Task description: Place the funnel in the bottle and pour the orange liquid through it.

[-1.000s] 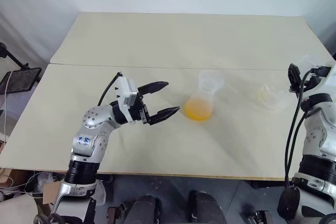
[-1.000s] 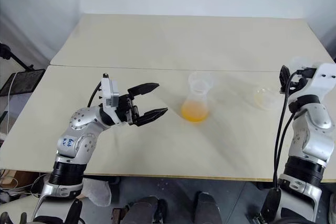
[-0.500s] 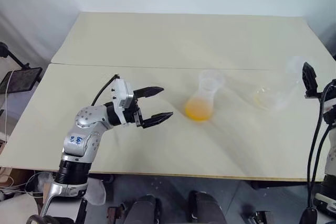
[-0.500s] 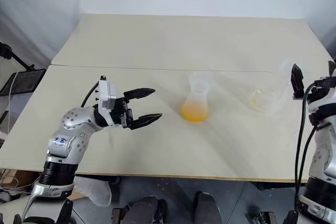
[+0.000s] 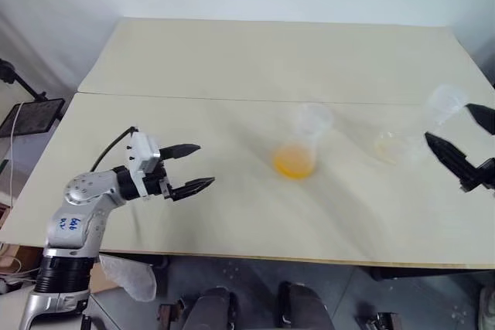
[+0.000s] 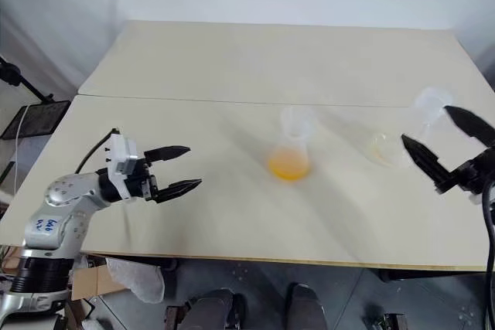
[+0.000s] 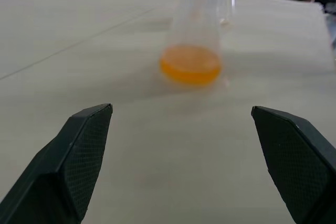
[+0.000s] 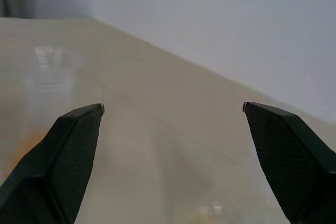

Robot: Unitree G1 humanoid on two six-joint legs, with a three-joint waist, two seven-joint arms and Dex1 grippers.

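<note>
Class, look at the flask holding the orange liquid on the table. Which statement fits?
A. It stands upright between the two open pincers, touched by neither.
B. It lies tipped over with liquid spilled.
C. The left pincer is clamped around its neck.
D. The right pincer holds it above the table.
A: the flask with orange liquid stands upright on the table, clear of the open left pincer and right pincer.

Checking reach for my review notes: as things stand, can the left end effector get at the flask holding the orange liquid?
Probably yes: the left end effector is open, facing the flask, with only bare table between them.
</note>
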